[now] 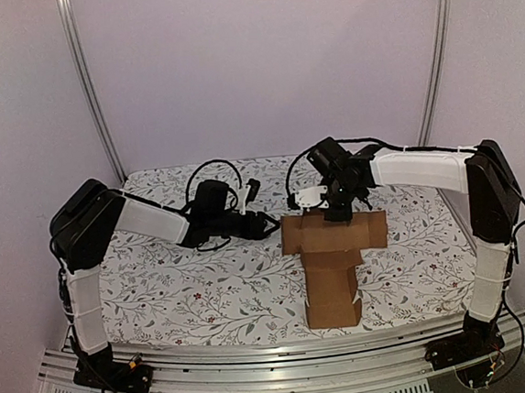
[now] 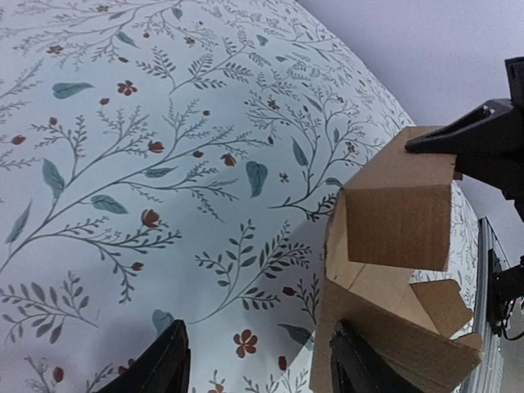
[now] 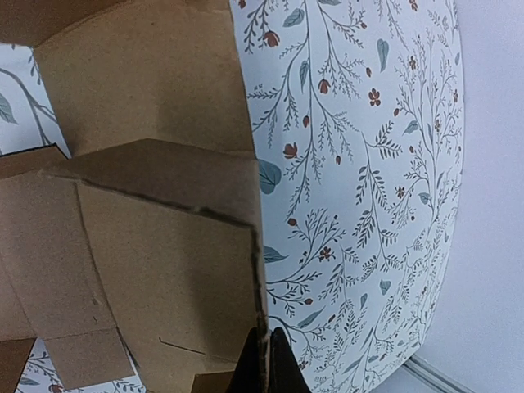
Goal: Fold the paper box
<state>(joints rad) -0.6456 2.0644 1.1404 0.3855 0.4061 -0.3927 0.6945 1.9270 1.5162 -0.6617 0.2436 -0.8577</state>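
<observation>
Top view, paper box [image 1: 332, 273]: brown cardboard cross, part-folded, lying right of centre on the flowered tablecloth [image 1: 188, 286].
Top view, right gripper [image 1: 335, 210]: at the box's far edge.
Top view, left gripper [image 1: 263, 222]: just beside the box's left flap.
Left wrist view: left gripper jaws wide apart, holding nothing; one flap stands raised.
Right wrist view: right gripper pinched tight on a cardboard edge.
</observation>
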